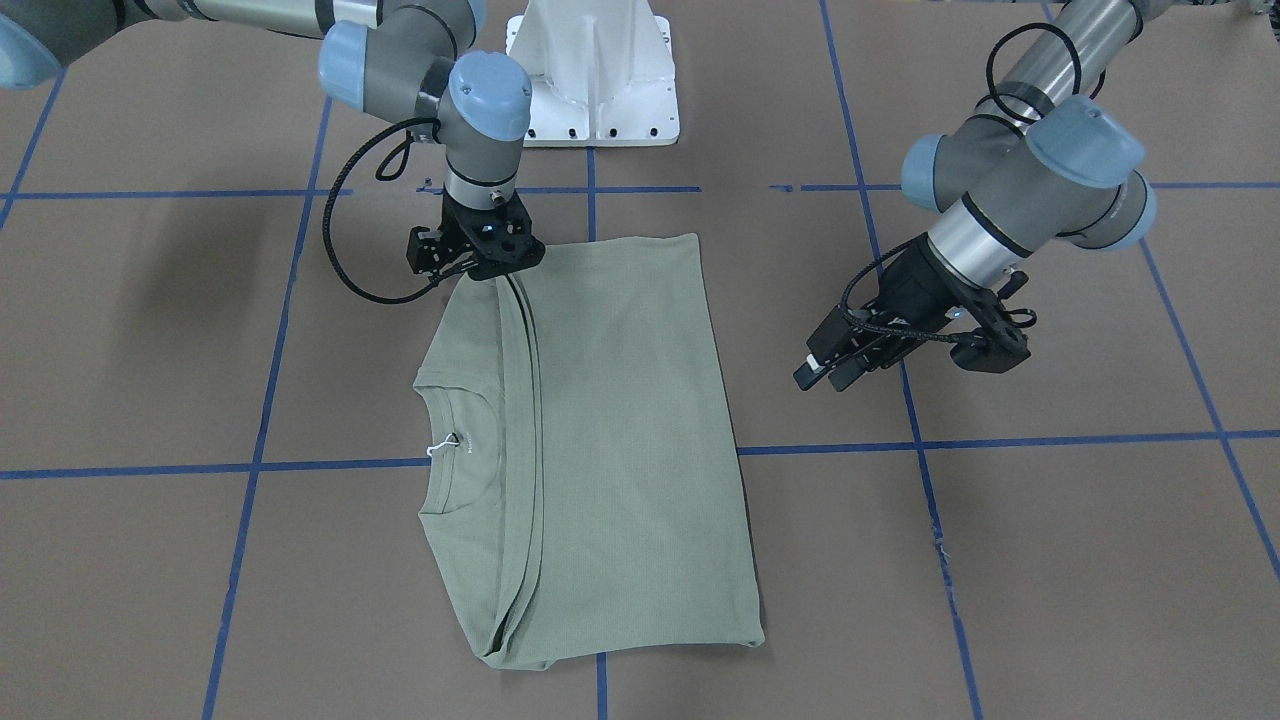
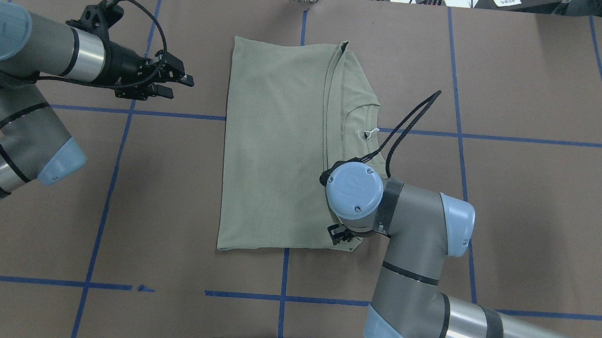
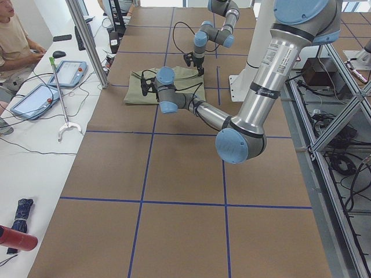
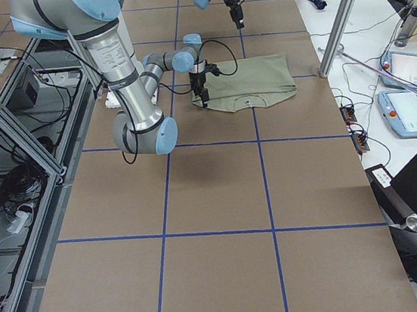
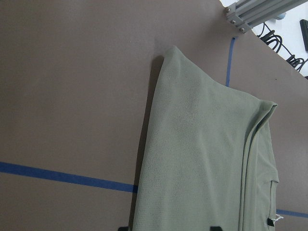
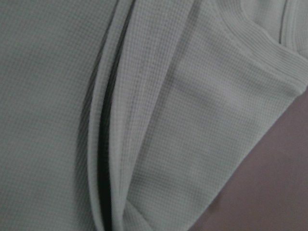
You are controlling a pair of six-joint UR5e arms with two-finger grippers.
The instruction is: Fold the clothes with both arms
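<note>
The left gripper holds its jaws spread with nothing between them. It hangs over bare bench, well apart from the plain folded edge of the pale sage-green shirt. The right gripper points straight down onto the shirt's corner nearest the robot, at the folded-over edge. Whether its jaws pinch the cloth cannot be told. The shirt lies flat mid-bench, folded into a rectangle, its ribbed neckline and white tag string showing on the right arm's side.

Folded sage shirt, brown table
</note>
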